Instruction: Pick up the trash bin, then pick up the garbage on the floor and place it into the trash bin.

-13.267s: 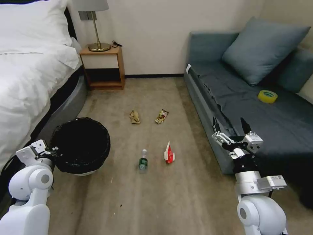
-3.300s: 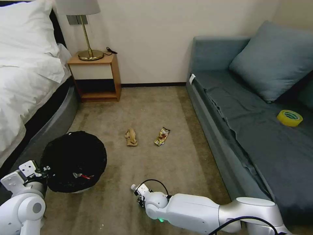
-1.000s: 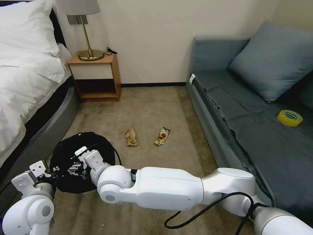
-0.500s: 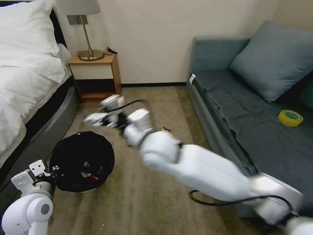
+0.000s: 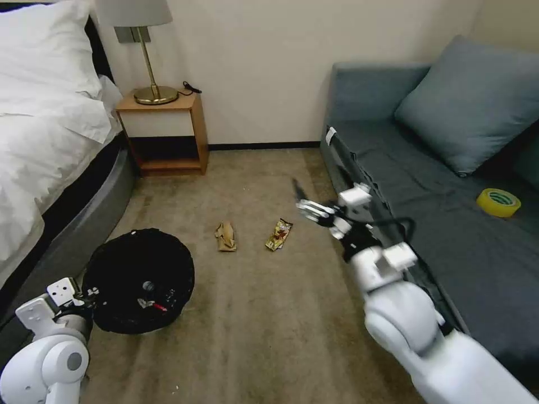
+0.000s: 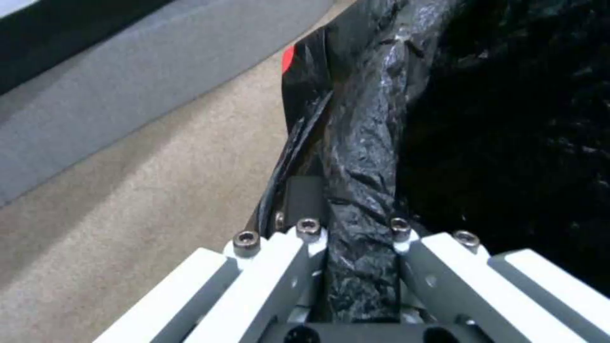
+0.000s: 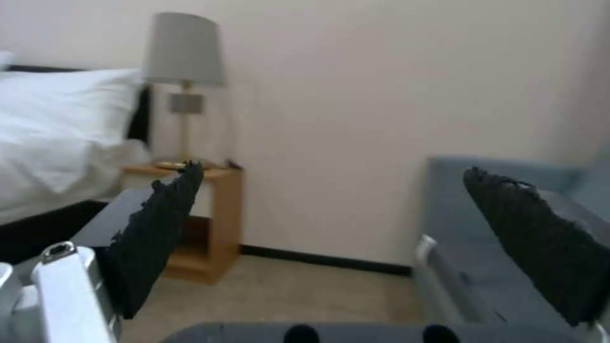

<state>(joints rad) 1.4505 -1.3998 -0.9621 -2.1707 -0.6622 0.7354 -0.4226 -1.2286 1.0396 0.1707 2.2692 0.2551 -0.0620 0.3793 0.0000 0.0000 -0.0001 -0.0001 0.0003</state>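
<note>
The right gripper (image 5: 303, 202) has swung back from over the trash bin (image 5: 137, 278) and now hangs in the air beside the sofa (image 5: 449, 224), above the snack wrapper (image 5: 279, 234), its dark, rough-edged fingers (image 7: 159, 224) spread wide with nothing between them. The small bottle that it carried a moment ago now lies inside the bin, its pale cap (image 5: 148, 286) showing next to the red-white wrapper (image 5: 152, 304), so two of the four scraps look to be done with. Two remain on the carpet (image 5: 252, 325): the crumpled brown paper (image 5: 225, 236), soft and folded on itself, and just to its right the flat, shiny brown-gold snack wrapper, the pair near each other and well apart from the bin. The left gripper (image 6: 359, 247) stays clenched on the bin's rim, its white fingers (image 6: 279, 267) pinching a roll of crinkly, glossy black liner (image 6: 362, 157) that bunches into ridges. The bin itself is low and round and sits beside the bed (image 5: 50, 146). A yellow tape roll (image 5: 498, 202) lies on the sofa's grey cloth, apart from all this
</note>
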